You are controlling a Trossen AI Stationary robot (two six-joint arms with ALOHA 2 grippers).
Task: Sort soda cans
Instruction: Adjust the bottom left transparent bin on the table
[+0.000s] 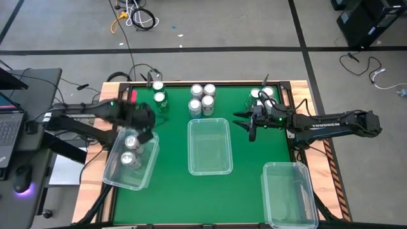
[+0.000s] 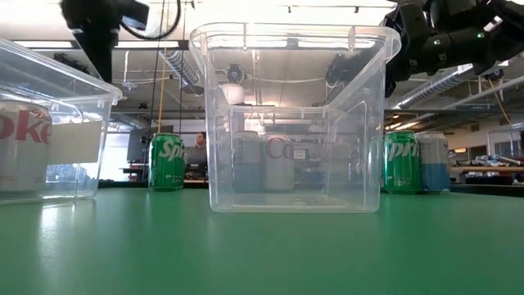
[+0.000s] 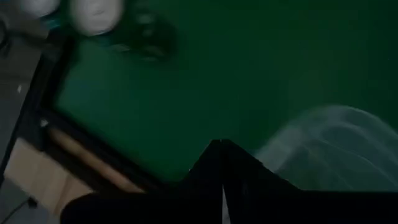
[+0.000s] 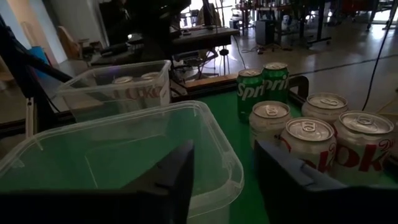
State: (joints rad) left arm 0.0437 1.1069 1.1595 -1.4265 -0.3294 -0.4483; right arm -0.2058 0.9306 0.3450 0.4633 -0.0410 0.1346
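Note:
Two silver-white soda cans [image 1: 130,150] lie in the clear left bin [image 1: 147,166]. Two green cans [image 1: 159,93] stand near the table's far edge, several silver-topped cans [image 1: 202,98] stand behind the middle bin [image 1: 209,170], and more cans [image 1: 261,93] stand at the far right. My left gripper [image 1: 145,124] hovers over the left bin's far rim, shut and empty, its fingers [image 3: 221,163] meeting at a point. My right gripper [image 1: 252,122] hangs beside the middle bin's far right corner, open and empty [image 4: 224,171]. It faces the middle bin and the silver-white cans [image 4: 305,140].
A third clear bin [image 1: 289,194] sits at the near right corner. The raised wooden table edge [image 3: 81,158] runs close to the left gripper. Green mat lies bare between the bins [image 1: 172,191]. In the low view, green [image 2: 167,161] and blue [image 2: 434,162] cans stand beyond the middle bin.

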